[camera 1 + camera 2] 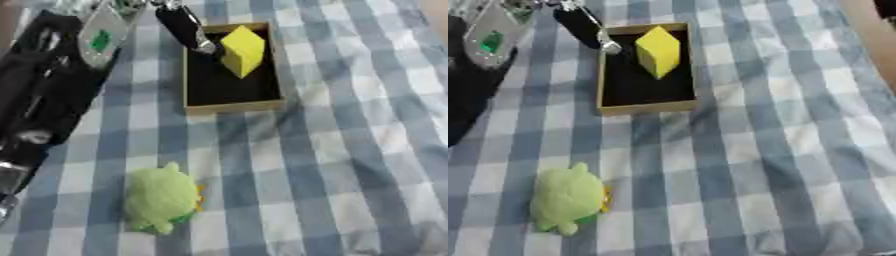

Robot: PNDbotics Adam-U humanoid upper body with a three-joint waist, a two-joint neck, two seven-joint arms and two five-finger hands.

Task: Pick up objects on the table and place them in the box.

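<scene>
A shallow brown box point(234, 106) with a black inside lies at the top middle of the checked cloth. A yellow block point(242, 50) sits flat with one corner toward me inside it, toward the far right of the box. My left hand point(185, 27) reaches in from the upper left. One straight black finger with a silver tip ends just left of the block, over the box's far left part, and no finger curls round the block. A green plush toy point(568, 197) with small orange bits lies on the cloth at the lower left, away from the hand. My right hand shows in no view.
My left arm point(39, 90), black with a silver panel bearing a green mark point(101, 39), fills the left edge. The blue and white checked cloth point(350, 165) is wrinkled. A tan strip point(877, 40) runs along the far right edge.
</scene>
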